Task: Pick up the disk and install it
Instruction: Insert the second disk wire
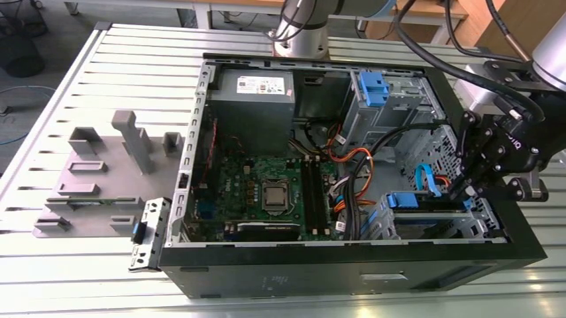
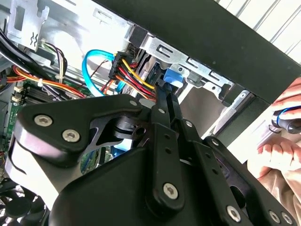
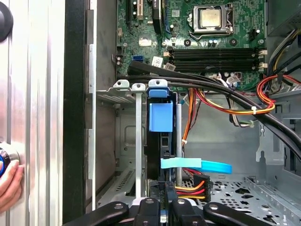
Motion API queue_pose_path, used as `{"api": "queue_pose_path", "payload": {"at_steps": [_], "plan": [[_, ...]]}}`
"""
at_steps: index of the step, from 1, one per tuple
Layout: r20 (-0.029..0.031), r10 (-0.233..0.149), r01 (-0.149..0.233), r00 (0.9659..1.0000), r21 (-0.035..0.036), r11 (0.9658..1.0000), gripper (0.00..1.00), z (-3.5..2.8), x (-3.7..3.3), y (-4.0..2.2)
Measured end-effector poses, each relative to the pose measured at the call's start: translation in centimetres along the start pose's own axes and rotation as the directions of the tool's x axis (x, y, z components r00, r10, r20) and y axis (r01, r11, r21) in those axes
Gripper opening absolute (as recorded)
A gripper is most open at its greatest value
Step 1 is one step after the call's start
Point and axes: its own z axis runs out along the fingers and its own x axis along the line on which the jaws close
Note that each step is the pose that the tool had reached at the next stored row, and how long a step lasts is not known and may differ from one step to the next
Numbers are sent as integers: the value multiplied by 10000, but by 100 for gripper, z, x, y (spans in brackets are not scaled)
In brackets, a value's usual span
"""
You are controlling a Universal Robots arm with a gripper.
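Gripper (image 3: 162, 207) looks clamped on disk (image 3: 155, 141), on edge in bay w/ blue rail tab (image 3: 161, 117). Push straight, keep clear of orange cables (image 3: 193, 186).

The ribbed bare-aluminium desk (image 1: 132, 59) is shiny; the black computer case (image 1: 354, 271) is matt painted metal; the blue plastic rail (image 3: 161, 117) is smooth.

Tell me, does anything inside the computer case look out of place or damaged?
Nothing looks damaged. The disk stands in its bay by the case wall, the pincer at its end. One oddity: a person's hand rests just outside the case.
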Motion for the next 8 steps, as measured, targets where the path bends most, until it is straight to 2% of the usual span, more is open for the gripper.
{"api": "queue_pose_path", "payload": {"at_steps": [3,8], "plan": [[2,0,0,10000,2,10000,16,1,-10,33],[3,-2,2,10000,3,10000,16,1,-39,41]]}}
